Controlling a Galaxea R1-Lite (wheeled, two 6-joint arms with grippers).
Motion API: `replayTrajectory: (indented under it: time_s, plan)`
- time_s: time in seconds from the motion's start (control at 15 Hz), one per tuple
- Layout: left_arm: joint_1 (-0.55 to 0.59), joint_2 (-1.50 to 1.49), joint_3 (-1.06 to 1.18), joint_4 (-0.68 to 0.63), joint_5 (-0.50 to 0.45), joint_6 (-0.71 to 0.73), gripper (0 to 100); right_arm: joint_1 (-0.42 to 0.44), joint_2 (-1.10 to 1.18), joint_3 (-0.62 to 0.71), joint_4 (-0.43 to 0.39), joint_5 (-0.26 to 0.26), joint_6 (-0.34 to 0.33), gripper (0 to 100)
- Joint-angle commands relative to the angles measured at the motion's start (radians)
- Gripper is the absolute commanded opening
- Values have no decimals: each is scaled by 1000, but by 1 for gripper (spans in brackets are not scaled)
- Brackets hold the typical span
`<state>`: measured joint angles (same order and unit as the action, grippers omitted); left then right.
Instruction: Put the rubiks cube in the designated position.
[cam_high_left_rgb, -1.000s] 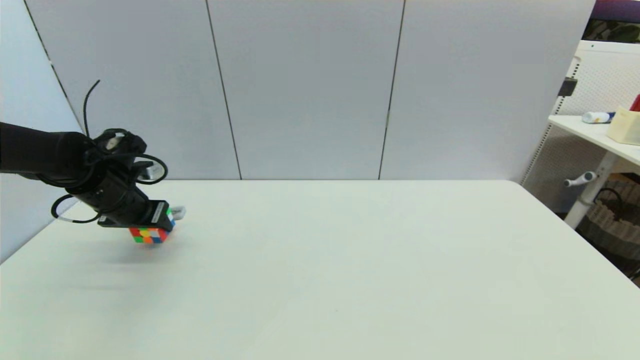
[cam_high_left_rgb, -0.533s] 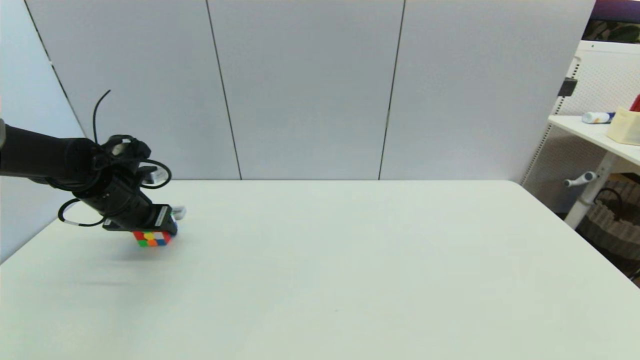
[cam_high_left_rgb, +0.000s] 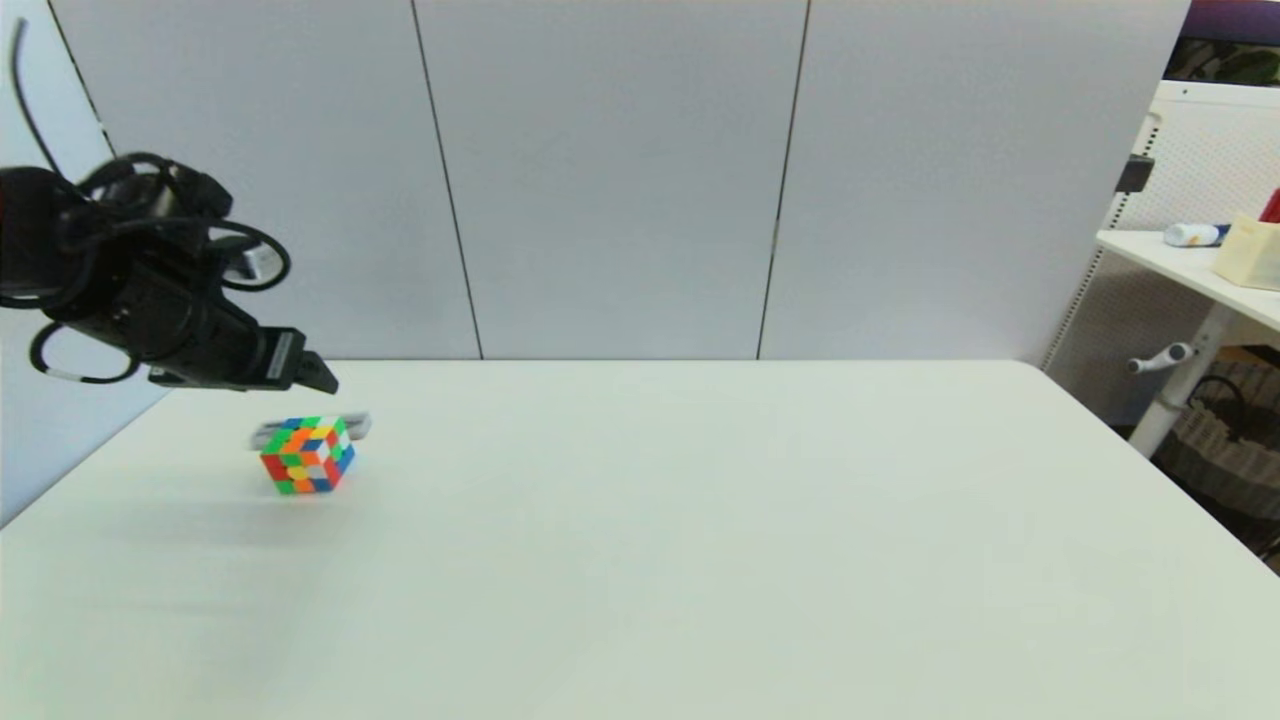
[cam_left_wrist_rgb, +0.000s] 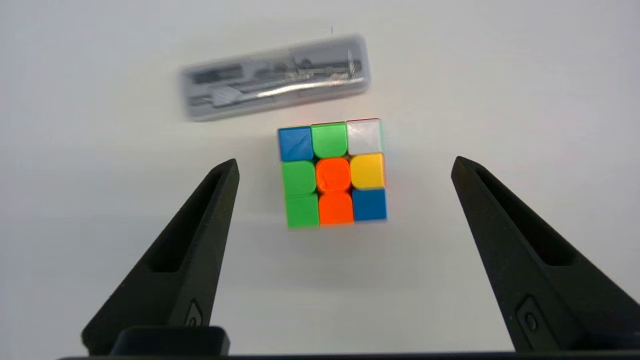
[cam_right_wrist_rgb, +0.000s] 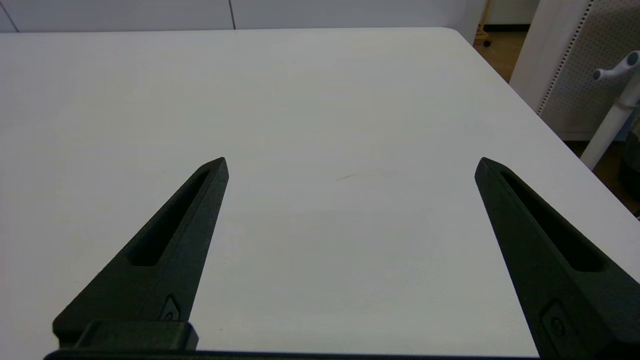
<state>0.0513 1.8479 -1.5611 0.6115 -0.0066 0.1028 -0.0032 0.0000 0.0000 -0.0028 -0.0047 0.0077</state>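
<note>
The rubiks cube (cam_high_left_rgb: 307, 455) (cam_left_wrist_rgb: 333, 173) rests on the white table at the far left, just in front of the thin grey slab (cam_high_left_rgb: 356, 427) (cam_left_wrist_rgb: 276, 78), beside it rather than on it. My left gripper (cam_high_left_rgb: 325, 378) (cam_left_wrist_rgb: 345, 167) hovers above the cube, open and holding nothing, its two black fingers (cam_left_wrist_rgb: 200, 220) wide on either side of the cube in the left wrist view. My right gripper (cam_right_wrist_rgb: 350, 167) is open over bare table and does not show in the head view.
The white table (cam_high_left_rgb: 700, 540) stretches to the right and front. Grey wall panels (cam_high_left_rgb: 600, 180) close off the far edge. A second white desk (cam_high_left_rgb: 1200, 270) with a bottle and a box stands off to the right, beyond the table's edge.
My left gripper has let go of the cube, opened and risen almost straight up. The cube now sits free on the table in front of the slab.
</note>
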Motion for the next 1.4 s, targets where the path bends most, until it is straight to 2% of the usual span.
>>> replayTrajectory:
  time_s: [0.07,0.27,0.4,0.47,0.73,0.8,1.07,1.27,1.4]
  plan:
    - [-1,-294,-96,14,8,5,100,0,0,0,0,0,0,100]
    - [-1,-434,-66,-79,10,26,100,0,0,0,0,0,0,100]
    - [-2,-628,159,-179,14,40,100,0,0,0,0,0,0,100]
    - [-2,-723,326,-283,14,41,100,0,2,0,0,0,0,100]
    - [1,-1070,1115,-883,39,32,100,0,0,0,0,0,0,100]
    - [1,-1156,1285,-958,73,31,100,0,0,0,0,0,0,100]
    - [-10,-1446,1564,-927,71,32,100,0,0,0,0,0,0,100]
    - [-34,-1681,1561,-693,60,29,100,0,0,0,0,0,0,100]
    - [-53,-1751,1561,-624,-18,12,100,0,0,0,0,0,0,100]
